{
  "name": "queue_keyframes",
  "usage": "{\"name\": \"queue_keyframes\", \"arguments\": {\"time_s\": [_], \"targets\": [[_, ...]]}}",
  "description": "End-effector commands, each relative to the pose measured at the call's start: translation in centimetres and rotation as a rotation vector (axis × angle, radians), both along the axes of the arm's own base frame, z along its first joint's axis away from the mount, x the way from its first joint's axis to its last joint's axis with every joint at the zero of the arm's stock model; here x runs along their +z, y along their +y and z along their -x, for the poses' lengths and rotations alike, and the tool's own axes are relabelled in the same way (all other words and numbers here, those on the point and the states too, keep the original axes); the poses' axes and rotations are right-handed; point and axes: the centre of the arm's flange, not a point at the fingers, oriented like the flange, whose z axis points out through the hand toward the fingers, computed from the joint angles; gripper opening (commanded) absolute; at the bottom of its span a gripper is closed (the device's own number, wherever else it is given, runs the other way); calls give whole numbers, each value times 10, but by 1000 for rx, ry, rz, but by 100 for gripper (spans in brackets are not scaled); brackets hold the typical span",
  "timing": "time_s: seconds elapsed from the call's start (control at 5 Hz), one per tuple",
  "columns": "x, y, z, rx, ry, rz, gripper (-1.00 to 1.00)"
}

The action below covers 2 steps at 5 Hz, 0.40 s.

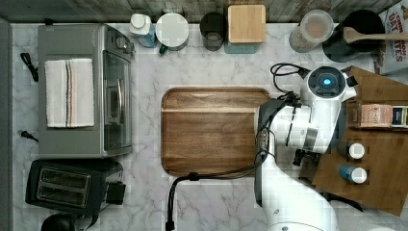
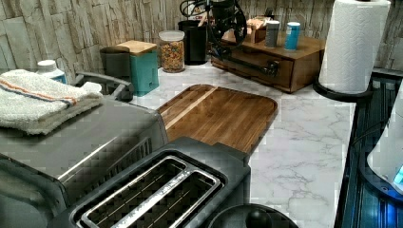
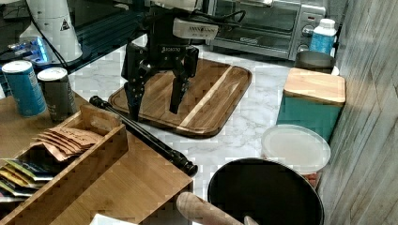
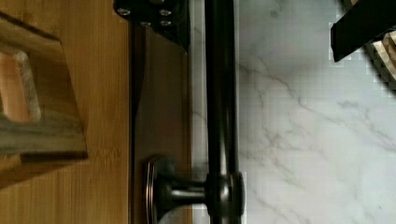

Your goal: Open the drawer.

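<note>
Wrist view looks straight down on the drawer (image 4: 159,107), whose front edge sits flush under the cabinet top, so it reads as not yet pulled out; its long black bar handle (image 4: 221,93) runs across the picture, standing off the drawer front on a round post. In the right view the gripper (image 3: 156,101) hangs over the near end of that handle (image 3: 141,133) with its jaws spread wide and empty, one finger (image 3: 133,96) on the cabinet side of the bar and the other out over the wooden tray (image 3: 211,101). The cabinet (image 2: 294,71) stands at the counter's far end in the left view, with two cans (image 2: 292,35) on its top and a paper towel roll (image 2: 351,45) just beside it. My judgement: the straddle looks lopsided, so closing from here could catch the bar on one fingertip and slip off, or the inner finger could jam against the drawer front. Gripping so near the handle's end, a pull might also twist the small cabinet and topple the cans rather than slide the drawer.
</note>
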Motion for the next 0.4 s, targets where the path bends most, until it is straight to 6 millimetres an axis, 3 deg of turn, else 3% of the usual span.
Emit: {"name": "queue_keyframes", "arguments": {"time_s": [0.2,0.4], "targets": [[-19,-33,32,-60,-108,17,100],[-31,-36,38,-65,-95,28,100]]}}
